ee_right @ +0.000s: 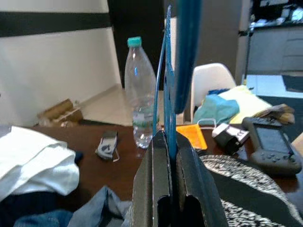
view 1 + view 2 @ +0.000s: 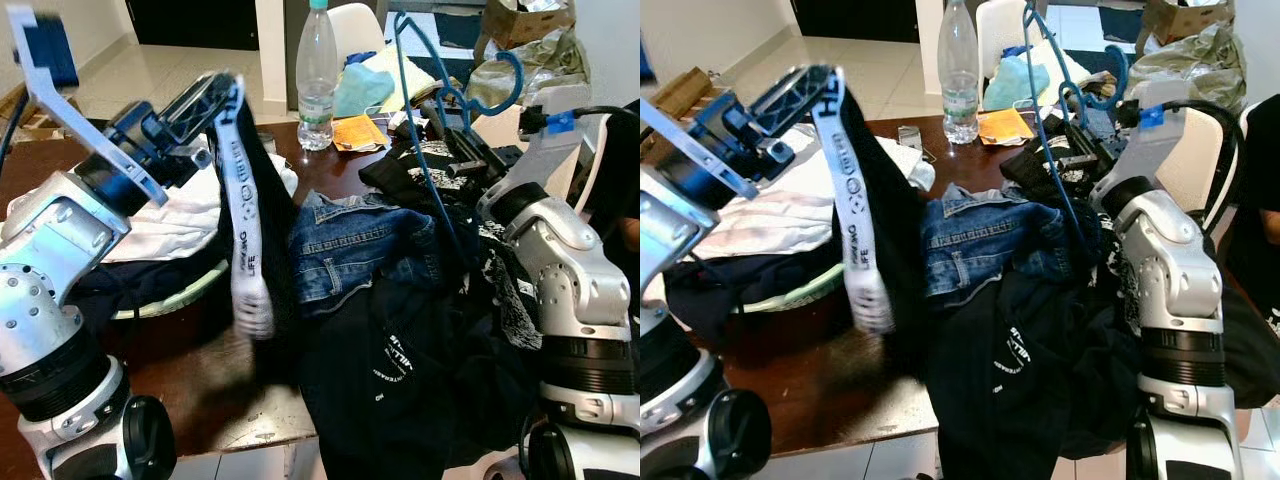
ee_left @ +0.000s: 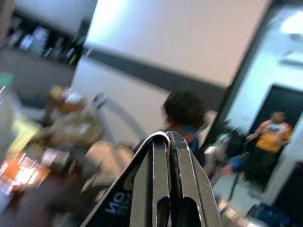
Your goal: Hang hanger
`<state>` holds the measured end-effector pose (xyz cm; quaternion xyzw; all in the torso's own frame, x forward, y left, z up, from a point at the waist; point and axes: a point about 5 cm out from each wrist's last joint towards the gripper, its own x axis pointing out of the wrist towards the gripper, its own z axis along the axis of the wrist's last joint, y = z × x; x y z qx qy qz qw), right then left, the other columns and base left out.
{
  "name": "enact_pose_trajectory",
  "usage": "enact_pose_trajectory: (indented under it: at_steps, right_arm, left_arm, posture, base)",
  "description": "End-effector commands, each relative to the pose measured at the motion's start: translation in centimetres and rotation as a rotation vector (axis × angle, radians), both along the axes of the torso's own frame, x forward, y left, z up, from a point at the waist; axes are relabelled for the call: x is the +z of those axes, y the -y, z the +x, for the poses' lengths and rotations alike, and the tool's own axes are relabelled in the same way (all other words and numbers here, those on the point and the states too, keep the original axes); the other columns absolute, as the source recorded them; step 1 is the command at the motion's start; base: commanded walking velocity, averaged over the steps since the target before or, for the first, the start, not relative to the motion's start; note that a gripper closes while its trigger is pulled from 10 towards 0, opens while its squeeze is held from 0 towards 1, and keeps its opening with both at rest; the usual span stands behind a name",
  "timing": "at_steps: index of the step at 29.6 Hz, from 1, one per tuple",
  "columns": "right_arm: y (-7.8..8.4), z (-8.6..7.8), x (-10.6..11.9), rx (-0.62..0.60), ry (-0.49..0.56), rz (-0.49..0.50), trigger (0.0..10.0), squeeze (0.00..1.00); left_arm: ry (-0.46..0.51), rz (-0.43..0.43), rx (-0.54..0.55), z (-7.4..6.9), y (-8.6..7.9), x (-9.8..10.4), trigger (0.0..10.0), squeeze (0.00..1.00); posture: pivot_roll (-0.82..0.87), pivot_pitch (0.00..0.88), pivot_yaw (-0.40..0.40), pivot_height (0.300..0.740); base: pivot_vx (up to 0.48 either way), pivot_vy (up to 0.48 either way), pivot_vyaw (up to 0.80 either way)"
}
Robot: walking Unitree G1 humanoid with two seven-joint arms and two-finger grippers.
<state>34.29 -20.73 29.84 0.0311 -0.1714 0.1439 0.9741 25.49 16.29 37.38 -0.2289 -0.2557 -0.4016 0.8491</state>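
Blue hanger (image 2: 430,150) is clamped in right claw (image 2: 462,160); black garment (image 2: 262,215) is pinched in left claw (image 2: 212,105) above desk (image 2: 180,370). Next: hanger threaded into garment.

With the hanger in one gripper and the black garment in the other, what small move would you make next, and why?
Probably bring the left gripper and its black garment toward the blue hanger. The right gripper is shut on the hanger over the clothes pile, and the garment dangles apart from it, so nothing is threaded on yet.
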Motion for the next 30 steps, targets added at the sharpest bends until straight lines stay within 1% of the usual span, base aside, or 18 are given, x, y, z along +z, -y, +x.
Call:
enact_pose_trajectory:
  at_steps: [1,3,6,7,8,10,11,12,13,16,17,18,20,22,25,28,29,30]
  right_arm:
    - [0.1,0.0,0.5,0.002,0.034,0.049,10.0,0.0]
    - [0.2,0.0,0.5,0.001,0.038,0.055,10.0,0.0]
    - [0.3,0.0,0.8,0.003,0.049,0.074,10.0,0.0]
    - [0.3,0.0,0.8,0.004,0.051,0.075,10.0,0.0]
    - [0.3,0.0,0.8,0.005,0.051,0.074,10.0,0.0]
    - [0.2,0.0,0.6,0.011,0.046,0.074,10.0,0.0]
    - [0.1,0.0,0.5,0.013,0.044,0.073,10.0,0.0]
    - [0.1,0.0,0.5,0.014,0.043,0.073,10.0,0.0]
    - [0.1,0.0,0.5,0.014,0.043,0.073,10.0,0.0]
    - [-0.1,0.0,0.1,0.017,0.032,0.067,10.0,0.0]
    - [-0.1,0.0,0.1,0.017,0.032,0.067,10.0,0.0]
    - [-0.3,-0.1,0.0,0.035,0.032,0.075,10.0,0.0]
    - [-0.3,-0.1,0.0,0.035,0.032,0.075,10.0,0.0]
    - [-1.0,-0.5,0.1,0.106,0.043,0.097,10.0,0.0]
    - [-1.1,-0.6,0.1,0.124,0.046,0.102,10.0,0.0]
    - [-2.7,-1.7,0.2,0.278,0.079,0.08,10.0,0.0]
    - [-2.7,-1.7,0.2,0.278,0.079,0.08,10.0,0.0]
    - [-2.9,-1.9,0.2,0.299,0.084,0.076,10.0,0.0]
  left_arm:
    - [0.033,-0.062,0.076,0.2,-1.0,1.6,10.0,0.0]
    - [0.028,-0.066,0.103,0.4,-1.2,1.8,10.0,0.0]
    - [0.042,0.07,0.4,1.5,-2.3,2.0,10.0,0.0]
    - [0.047,0.104,0.458,1.7,-2.6,2.1,10.0,0.0]
    - [0.047,0.116,0.479,1.8,-2.7,2.1,10.0,0.0]
    - [0.038,0.195,0.725,2.9,-4.0,1.9,10.0,0.0]
    - [0.041,0.225,0.801,3.2,-4.4,1.9,10.0,0.0]
    - [0.044,0.242,0.845,3.3,-4.7,1.9,10.0,0.0]
    - [0.044,0.242,0.845,3.3,-4.7,1.9,10.0,0.0]
    - [-0.097,0.281,0.847,4.5,-4.3,-1.0,10.0,0.0]
    - [-0.097,0.281,0.847,4.5,-4.3,-1.0,10.0,0.0]
    - [-0.15,0.3,0.791,4.9,-3.1,-2.4,10.0,0.0]
    - [-0.15,0.3,0.791,4.9,-3.1,-2.4,10.0,0.0]
    - [-0.132,0.332,0.744,4.9,-1.5,-3.2,10.0,0.0]
    - [-0.125,0.339,0.736,4.9,-1.2,-3.3,10.0,0.0]
    - [-0.134,0.359,0.636,4.8,1.4,-4.6,10.0,0.0]
    - [-0.134,0.359,0.636,4.8,1.4,-4.6,10.0,0.0]
    - [-0.127,0.365,0.619,4.8,1.9,-4.9,10.0,0.0]
  posture:
    - [0.11,0.149,0.015,0.74]
    - [0.11,0.149,0.015,0.74]
    - [0.11,0.149,0.016,0.74]
    - [0.11,0.149,0.016,0.74]
    - [0.11,0.149,0.016,0.74]
    - [0.12,0.15,0.018,0.74]
    - [0.12,0.15,0.018,0.74]
    - [0.12,0.15,0.018,0.74]
    - [0.12,0.15,0.018,0.74]
    - [0.12,0.152,0.02,0.74]
    - [0.12,0.152,0.02,0.74]
    - [0.12,0.152,0.021,0.74]
    - [0.12,0.152,0.021,0.74]
    - [0.12,0.152,0.021,0.74]
    - [0.12,0.152,0.021,0.74]
    - [0.11,0.147,0.025,0.74]
    - [0.11,0.147,0.025,0.74]
    - [0.11,0.147,0.025,0.74]
  base:
    - [0.0,0.0,0.0]
    - [0.0,0.0,0.0]
    - [0.0,0.0,0.0]
    - [0.0,0.0,0.0]
    - [0.0,0.0,0.0]
    - [0.0,0.0,0.0]
    - [0.0,0.0,0.0]
    - [0.0,0.0,0.0]
    - [0.0,0.0,0.0]
    - [0.0,0.0,0.0]
    - [0.0,0.0,0.0]
    - [0.0,0.0,0.0]
    - [0.0,0.0,0.0]
    - [0.0,0.0,0.0]
    - [0.0,0.0,0.0]
    - [-0.251,0.0,0.0]
    - [-0.259,0.0,0.0]
    - [-0.259,0.0,0.0]
